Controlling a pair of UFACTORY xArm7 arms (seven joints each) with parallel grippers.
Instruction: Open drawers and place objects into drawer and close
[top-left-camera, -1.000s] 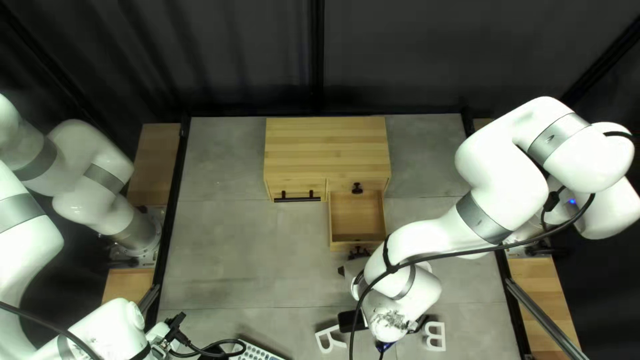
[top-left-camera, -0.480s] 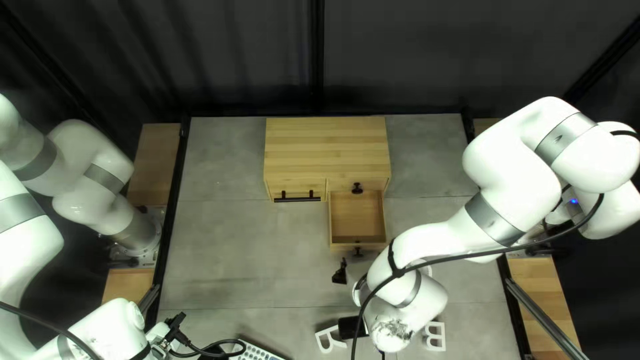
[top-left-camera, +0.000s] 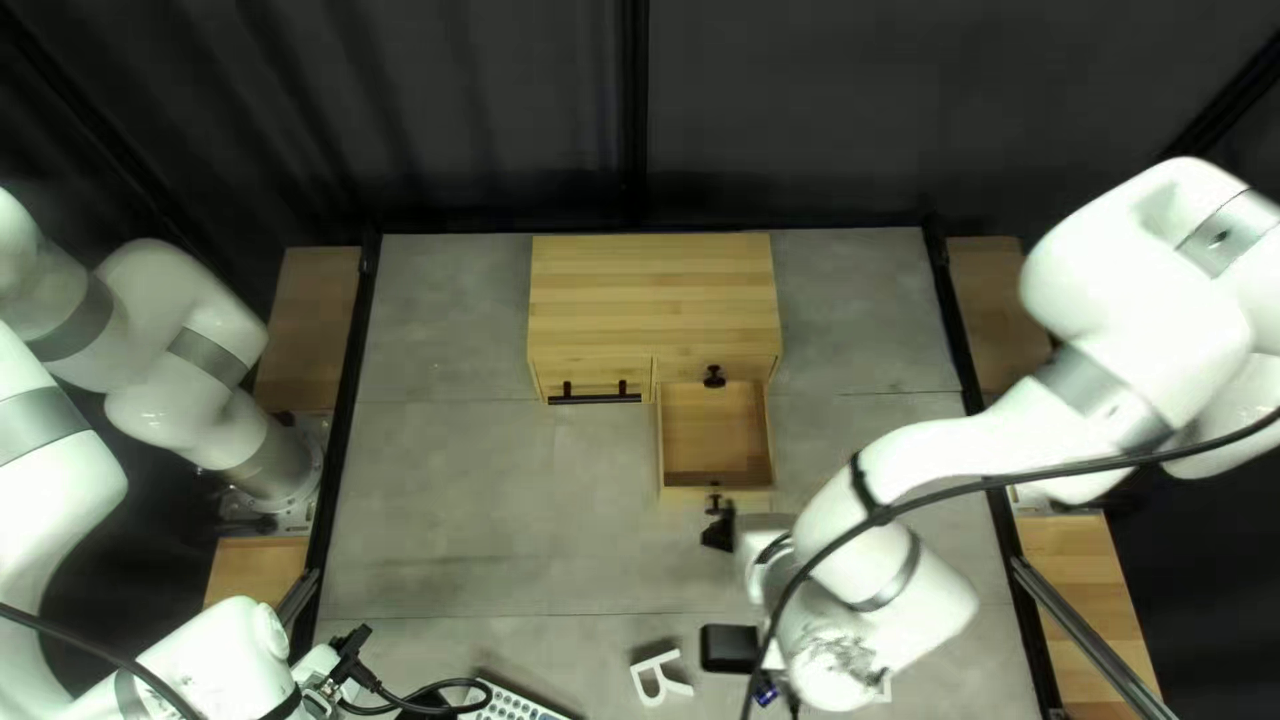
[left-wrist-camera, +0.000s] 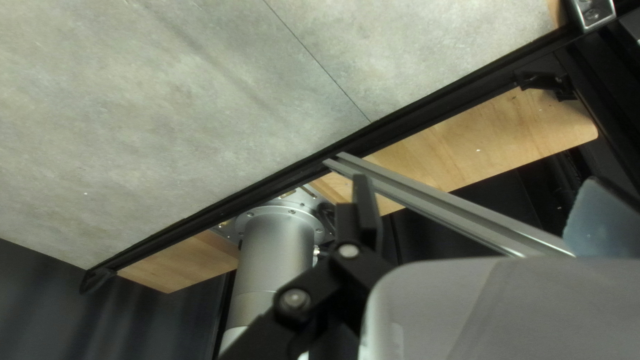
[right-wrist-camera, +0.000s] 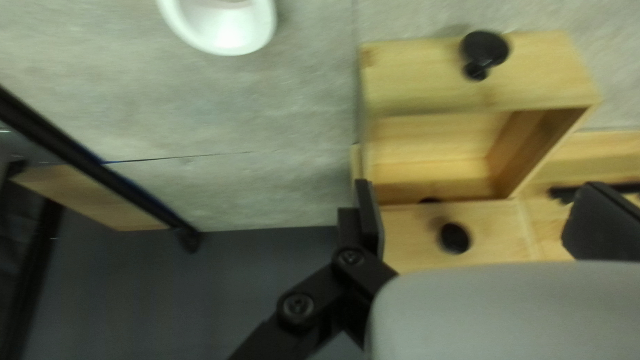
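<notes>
The wooden cabinet (top-left-camera: 654, 300) stands toward the table's far edge. Its lower right drawer (top-left-camera: 716, 434) is pulled out and looks empty; the drawer (right-wrist-camera: 433, 143) shows ahead of my right gripper in its wrist view. Near the drawer's front knob is my right gripper (top-left-camera: 720, 531), partly hidden by its arm. Seen from its wrist, the right gripper (right-wrist-camera: 477, 193) is open, holding nothing. My left gripper (top-left-camera: 350, 654) hangs low at the left; in its wrist view the left gripper (left-wrist-camera: 477, 193) is open above the table's side edge. A white letter R (top-left-camera: 658, 678) lies near the front.
Part of a keyboard (top-left-camera: 520, 703) shows at the near edge. A white round object (right-wrist-camera: 227, 23) sits on the table beside the drawer. A closed drawer with a black bar handle (top-left-camera: 595, 396) is left of the open one. A metal rail (left-wrist-camera: 440, 207) passes under my left gripper.
My right arm has swung rightward, its gripper shifting away from the drawer front and then slightly right. The arm now covers most of the white letter B. Drawer and left arm look unchanged.
</notes>
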